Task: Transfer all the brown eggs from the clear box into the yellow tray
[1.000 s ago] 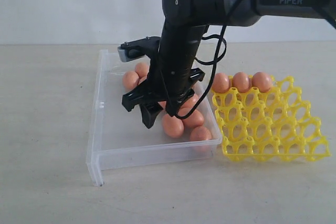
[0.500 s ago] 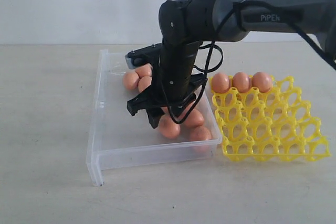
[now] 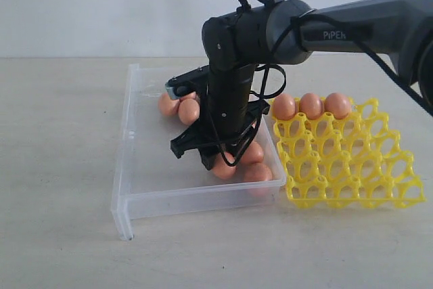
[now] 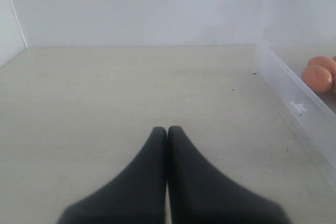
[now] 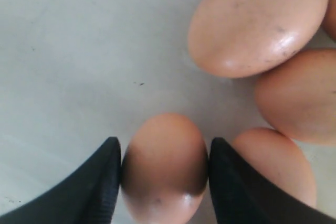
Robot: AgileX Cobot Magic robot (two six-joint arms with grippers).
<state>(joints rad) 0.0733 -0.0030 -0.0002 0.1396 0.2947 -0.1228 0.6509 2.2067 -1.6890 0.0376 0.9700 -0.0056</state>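
On a pale table (image 3: 61, 167), the right gripper (image 5: 165, 148) pinches a brown egg (image 5: 165, 174) inside the clear box (image 3: 196, 199). The left gripper (image 4: 167, 131) is closed, empty.

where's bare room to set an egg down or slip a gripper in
Free: the shallow clear plastic box's floor between the right gripper and the wall farthest from the bright yellow lattice tray; its cups in front of three back-row orange-brown eggs. Crowded: the box's tray-side half, where eggs cluster around the gripper.

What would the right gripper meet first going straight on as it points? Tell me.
The brown egg sitting between the right gripper's jaws; just beyond it, probably the clear box floor.
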